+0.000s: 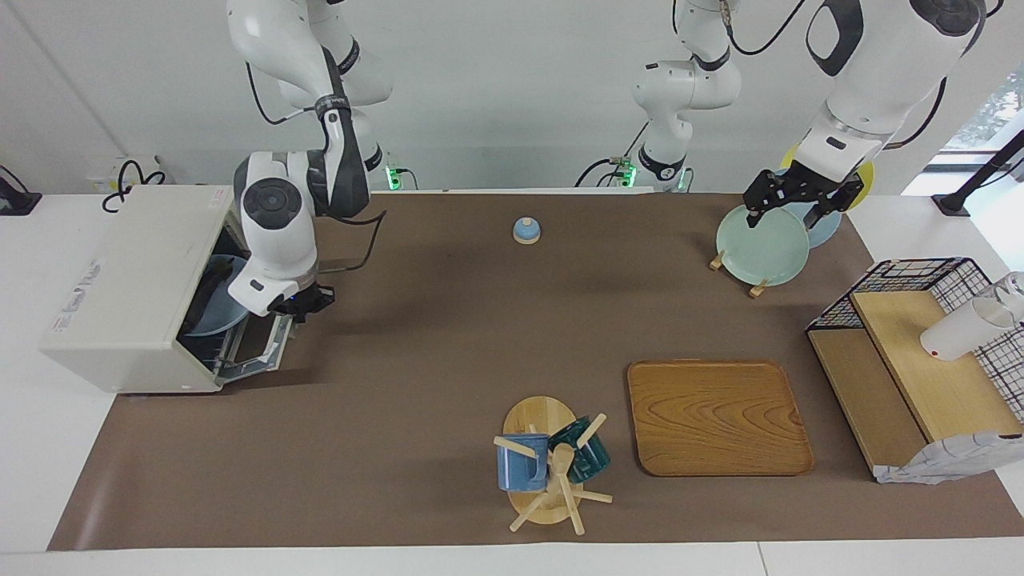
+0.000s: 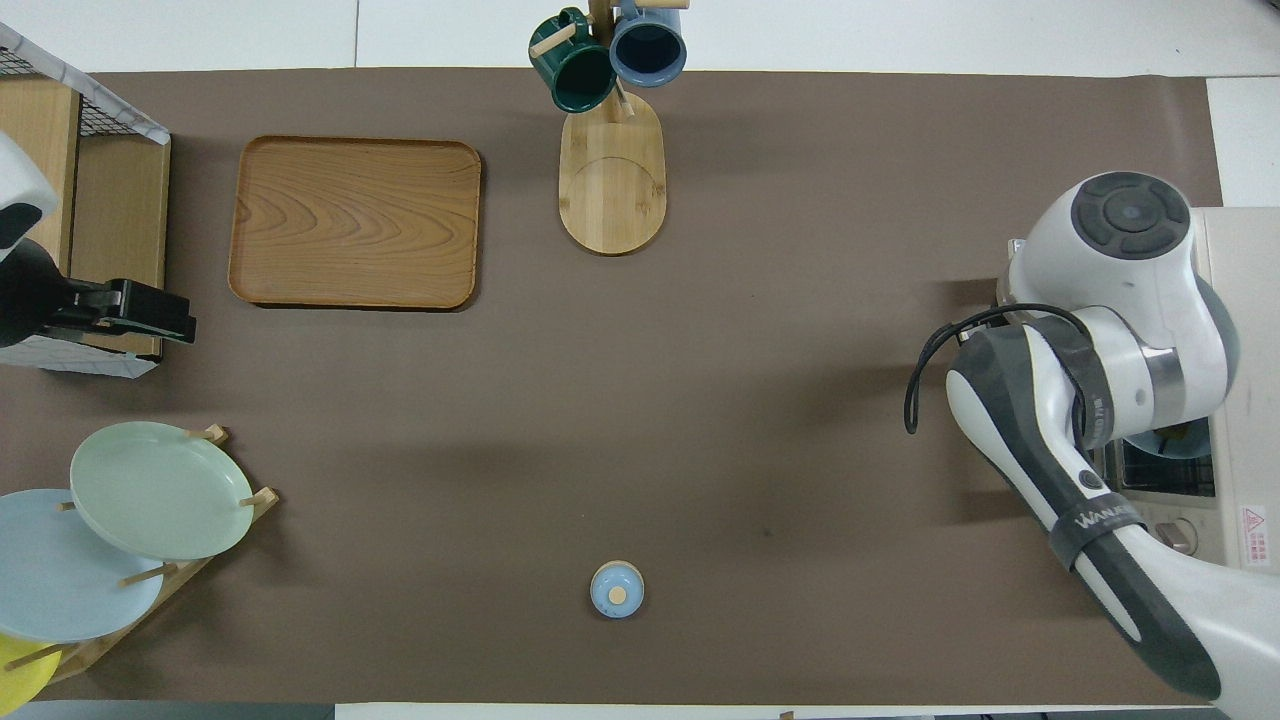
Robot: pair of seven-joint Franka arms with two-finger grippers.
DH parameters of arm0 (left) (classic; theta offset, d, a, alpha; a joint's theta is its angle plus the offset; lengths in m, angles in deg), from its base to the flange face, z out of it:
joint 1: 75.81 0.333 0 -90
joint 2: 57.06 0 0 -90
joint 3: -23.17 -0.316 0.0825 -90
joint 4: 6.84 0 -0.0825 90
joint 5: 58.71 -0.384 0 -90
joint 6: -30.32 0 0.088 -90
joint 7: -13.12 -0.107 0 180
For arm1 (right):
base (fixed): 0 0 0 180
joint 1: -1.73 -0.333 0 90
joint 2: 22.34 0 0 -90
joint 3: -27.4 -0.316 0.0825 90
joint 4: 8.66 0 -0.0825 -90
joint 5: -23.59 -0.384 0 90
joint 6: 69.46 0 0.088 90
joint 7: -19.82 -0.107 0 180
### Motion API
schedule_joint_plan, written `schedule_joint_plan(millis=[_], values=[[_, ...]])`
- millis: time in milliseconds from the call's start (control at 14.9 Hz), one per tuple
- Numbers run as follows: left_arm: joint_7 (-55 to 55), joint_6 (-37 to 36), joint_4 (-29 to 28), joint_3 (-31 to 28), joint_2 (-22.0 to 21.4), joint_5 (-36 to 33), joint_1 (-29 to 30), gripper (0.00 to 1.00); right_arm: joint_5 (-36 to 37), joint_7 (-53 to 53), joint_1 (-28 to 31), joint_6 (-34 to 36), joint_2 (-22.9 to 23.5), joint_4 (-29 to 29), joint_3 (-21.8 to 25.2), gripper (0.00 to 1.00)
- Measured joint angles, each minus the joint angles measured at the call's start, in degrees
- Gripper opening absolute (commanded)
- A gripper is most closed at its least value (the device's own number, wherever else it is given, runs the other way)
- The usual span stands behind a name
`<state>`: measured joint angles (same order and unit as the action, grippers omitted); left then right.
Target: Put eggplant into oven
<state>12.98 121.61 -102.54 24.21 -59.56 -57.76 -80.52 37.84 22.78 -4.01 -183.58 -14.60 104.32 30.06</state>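
The cream-white oven [image 1: 120, 280] sits at the right arm's end of the table, also seen in the overhead view as the oven [image 2: 1240, 300]. Inside it a blue plate [image 1: 204, 314] carries the dark eggplant [image 1: 214, 282], half hidden by the arm and the door. The oven door [image 1: 258, 344] stands tilted, roughly halfway up. My right gripper [image 1: 302, 303] is shut against the door's raised outer edge, holding nothing; in the overhead view the arm hides it. My left gripper [image 1: 788, 214] hangs open over the table near the wire rack, waiting.
Plates [image 1: 762, 244] stand in a wooden rack near the left arm's base. A small blue knob [image 1: 526, 230] sits close to the robots. A wooden tray [image 1: 716, 416], a mug tree [image 1: 552, 464] and a wire rack with wooden shelves [image 1: 912, 376] holding a white cup [image 1: 960, 330] sit farther out.
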Motion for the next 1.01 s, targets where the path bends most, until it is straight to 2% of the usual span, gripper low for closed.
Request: schedule_joint_plan(millis=[202, 404, 471, 538, 605, 673, 807, 1009], values=[[0.00, 0.00, 0.00, 0.00, 0.00, 0.00, 0.00, 1.00, 0.25, 5.34, 3.32, 2.00, -3.80, -0.63, 0.18, 0.00], [0.00, 0.00, 0.00, 0.00, 0.00, 0.00, 0.00, 1.00, 0.26, 9.69, 7.06, 2.68, -5.51, -1.44, 0.68, 0.00], [0.00, 0.00, 0.00, 0.00, 0.00, 0.00, 0.00, 1.00, -0.37, 10.47, 8.11, 3.29, -5.58, -2.14, 0.95, 0.25], [0.00, 0.00, 0.00, 0.00, 0.00, 0.00, 0.00, 1.00, -1.67, 10.96, 8.94, 5.44, -5.45, -3.41, 1.19, 0.64], [0.00, 0.00, 0.00, 0.00, 0.00, 0.00, 0.00, 1.00, -3.19, 11.13, 9.37, 9.41, -5.29, -5.42, 1.37, 0.75], [0.00, 0.00, 0.00, 0.00, 0.00, 0.00, 0.00, 1.00, -4.59, 11.14, 9.40, 14.04, -5.17, -8.78, 1.45, 0.99], [0.00, 0.00, 0.00, 0.00, 0.00, 0.00, 0.00, 1.00, -7.38, 11.14, 9.28, 21.12, -5.32, -16.34, 1.42, 1.00], [0.00, 0.00, 0.00, 0.00, 0.00, 0.00, 0.00, 1.00, -10.24, 11.14, 9.34, 24.83, -6.04, -23.23, 1.46, 1.00]])
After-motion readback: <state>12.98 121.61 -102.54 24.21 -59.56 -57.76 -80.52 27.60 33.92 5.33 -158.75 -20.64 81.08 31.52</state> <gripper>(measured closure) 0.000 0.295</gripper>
